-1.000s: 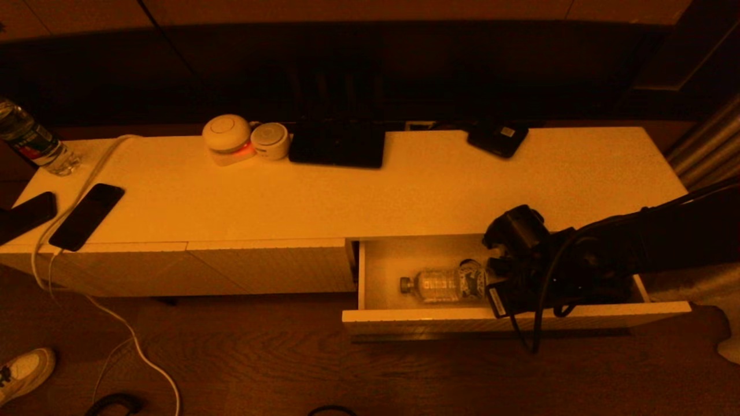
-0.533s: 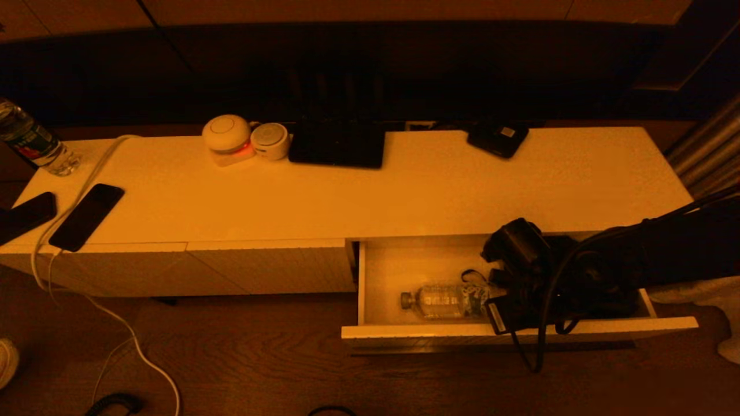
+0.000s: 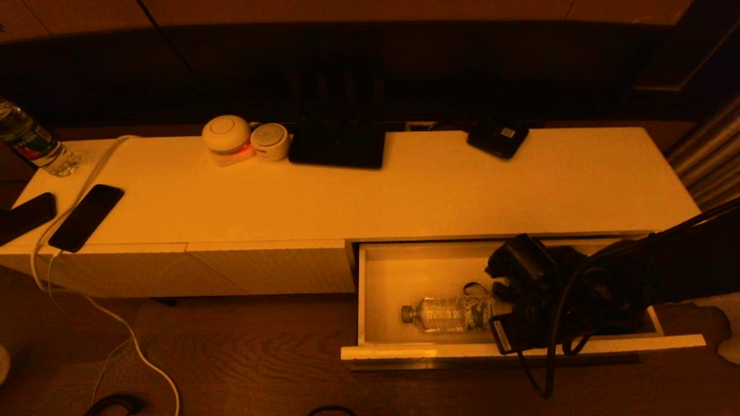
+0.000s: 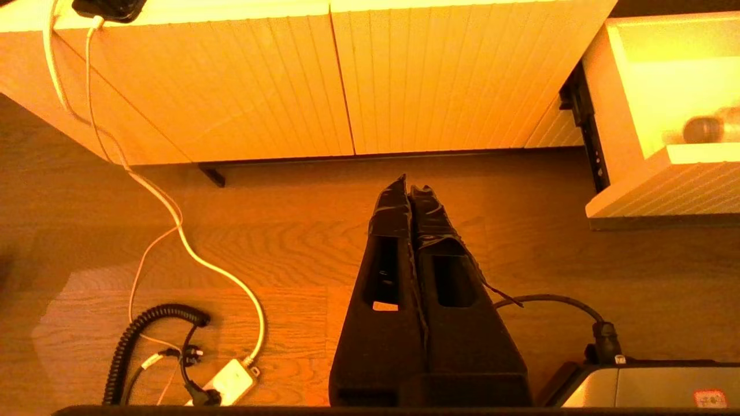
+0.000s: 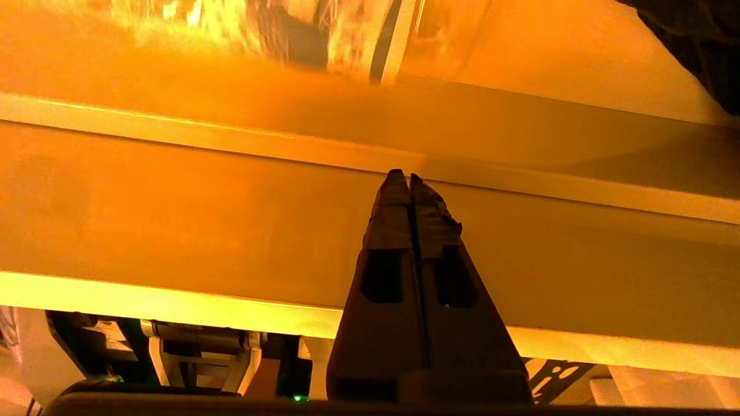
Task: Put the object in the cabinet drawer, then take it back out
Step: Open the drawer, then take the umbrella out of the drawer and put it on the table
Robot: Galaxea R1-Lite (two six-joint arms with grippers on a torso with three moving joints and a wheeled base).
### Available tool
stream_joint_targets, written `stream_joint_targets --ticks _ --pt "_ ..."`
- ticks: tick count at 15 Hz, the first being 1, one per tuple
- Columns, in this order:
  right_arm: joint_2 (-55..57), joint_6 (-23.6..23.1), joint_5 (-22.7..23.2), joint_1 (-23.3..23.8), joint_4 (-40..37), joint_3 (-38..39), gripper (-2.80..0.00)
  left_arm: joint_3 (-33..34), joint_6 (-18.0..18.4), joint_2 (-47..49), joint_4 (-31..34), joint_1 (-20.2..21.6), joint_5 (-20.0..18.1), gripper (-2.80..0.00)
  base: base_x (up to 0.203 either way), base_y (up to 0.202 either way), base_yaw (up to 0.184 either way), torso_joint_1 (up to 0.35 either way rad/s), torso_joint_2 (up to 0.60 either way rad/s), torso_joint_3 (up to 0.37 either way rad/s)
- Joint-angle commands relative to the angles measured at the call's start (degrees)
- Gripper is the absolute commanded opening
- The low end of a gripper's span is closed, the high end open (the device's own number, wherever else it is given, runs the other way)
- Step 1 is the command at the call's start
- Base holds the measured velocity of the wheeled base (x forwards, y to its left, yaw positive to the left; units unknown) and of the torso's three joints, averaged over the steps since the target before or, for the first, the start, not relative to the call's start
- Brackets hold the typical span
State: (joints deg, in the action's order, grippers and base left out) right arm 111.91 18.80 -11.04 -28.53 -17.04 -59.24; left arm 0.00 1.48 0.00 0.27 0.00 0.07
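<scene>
- One water bottle [image 3: 448, 314] lies on its side inside the cabinet drawer [image 3: 520, 349], cap end toward the drawer's left wall, label end toward the right arm.
- Cabinet drawer: pulled out from the right half of the cabinet [image 3: 370, 190]; white floor and back wall exposed.
- Right gripper [image 5: 410, 176]: fingers pressed together, nothing between them. In the right wrist view the tips sit against the inside of the drawer's front wall, near its upper edge; the bottle shows blurred beyond.
- Head view: right arm's black wrist and cables cover the drawer's right part, just beside the bottle's label end. Contact between arm and bottle cannot be told.
- Left gripper [image 4: 410, 188]: fingers pressed together, empty, hanging over the wood floor [image 4: 289, 242] in front of the closed ribbed panels [image 4: 324, 81]; arm parked, well apart from the drawer.
- On cabinet top: two phones [image 3: 87, 216] at left end, a second bottle [image 3: 32, 144] at far left corner, two round white devices [image 3: 226, 134], a dark flat slab [image 3: 338, 144], a small black device [image 3: 498, 137].
- White cable [image 3: 144, 352] trails from the cabinet's left end onto the floor.
</scene>
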Motion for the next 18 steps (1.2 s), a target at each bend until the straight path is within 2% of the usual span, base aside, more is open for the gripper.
stream_joint_targets --ticks 1,6,10,11,16,18 --pt "0.15 0.65 0.14 -0.05 0.32 0.18 -2.80 0.00 0.02 0.00 0.00 0.00 0.01 -2.80 0.000 0.000 0.000 0.000 0.00 0.000" --pt "0.68 1.84 0.03 -0.44 1.63 -0.08 -2.80 0.00 0.02 0.00 0.00 0.00 0.01 -2.80 0.000 0.000 0.000 0.000 0.00 0.000" --pt "-1.33 1.41 -2.96 0.92 15.34 0.10 -2.80 0.00 0.02 0.00 0.00 0.00 0.01 -2.80 0.000 0.000 0.000 0.000 0.00 0.000" --pt "-1.75 0.75 -3.69 1.58 16.44 0.09 -2.80 0.00 0.02 0.00 0.00 0.00 0.01 -2.80 0.000 0.000 0.000 0.000 0.00 0.000" --pt "-7.29 -11.07 -5.27 4.08 17.18 2.63 -2.80 0.00 0.02 0.00 0.00 0.00 0.01 -2.80 0.000 0.000 0.000 0.000 0.00 0.000" --pt "-11.44 -21.93 -5.63 6.64 16.30 3.38 -2.80 0.00 0.02 0.00 0.00 0.00 0.01 -2.80 0.000 0.000 0.000 0.000 0.00 0.000"
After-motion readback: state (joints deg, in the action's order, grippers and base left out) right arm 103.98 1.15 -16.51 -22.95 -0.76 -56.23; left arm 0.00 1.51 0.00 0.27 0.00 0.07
